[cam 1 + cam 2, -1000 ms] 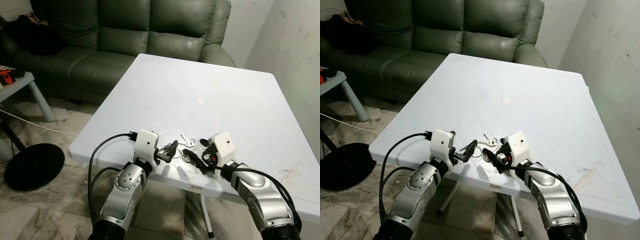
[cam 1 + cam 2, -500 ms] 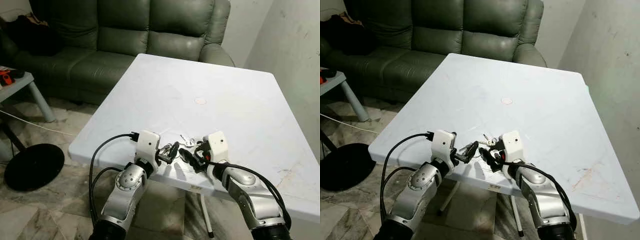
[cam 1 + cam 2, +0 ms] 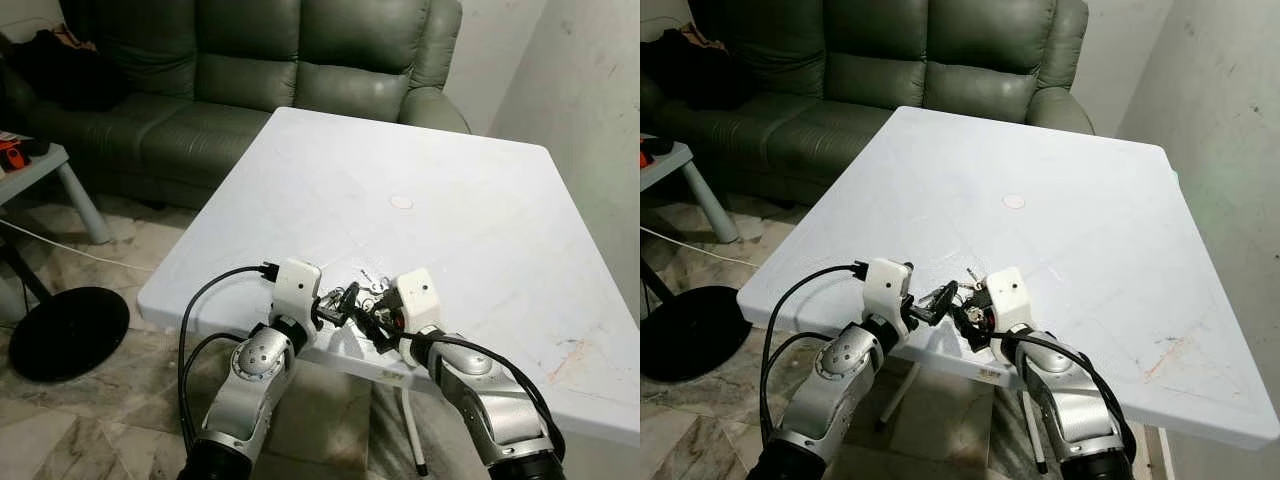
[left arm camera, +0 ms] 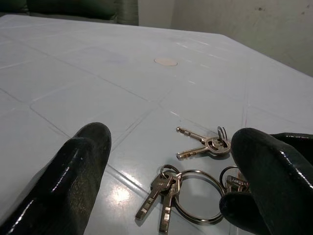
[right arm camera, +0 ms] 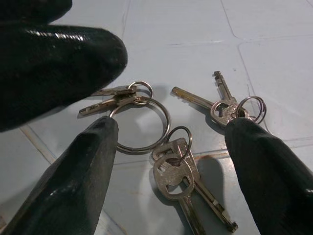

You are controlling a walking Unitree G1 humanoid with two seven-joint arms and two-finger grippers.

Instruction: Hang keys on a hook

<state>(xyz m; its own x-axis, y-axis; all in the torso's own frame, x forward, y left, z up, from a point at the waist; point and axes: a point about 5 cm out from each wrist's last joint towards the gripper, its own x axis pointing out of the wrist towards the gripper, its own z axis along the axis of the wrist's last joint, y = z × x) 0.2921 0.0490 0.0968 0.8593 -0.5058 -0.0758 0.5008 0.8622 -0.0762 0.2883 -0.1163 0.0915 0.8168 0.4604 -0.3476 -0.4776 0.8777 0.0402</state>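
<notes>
Lying loose on the white table (image 3: 470, 200), the keys (image 3: 362, 287) sit between 2 grippers near its front edge. Left gripper (image 4: 166, 166) and right gripper (image 5: 171, 142) straddle them, jaws apart; grasping and hanging remain.

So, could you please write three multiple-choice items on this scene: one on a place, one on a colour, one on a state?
1. Where do the keys lie?
A. on the sofa
B. on the white table, near its front edge
C. on the floor

2. What colour is the sofa?
A. dark green
B. red
C. yellow

3. How is the right claw?
A. shut on the keys
B. open, a finger on either side of the keys
C. raised high above the table

Answers: 1 B, the keys rest on the tabletop between both claws. 2 A, the cushions are green. 3 B, the right wrist view shows its fingers apart, keys flat between them.
</notes>
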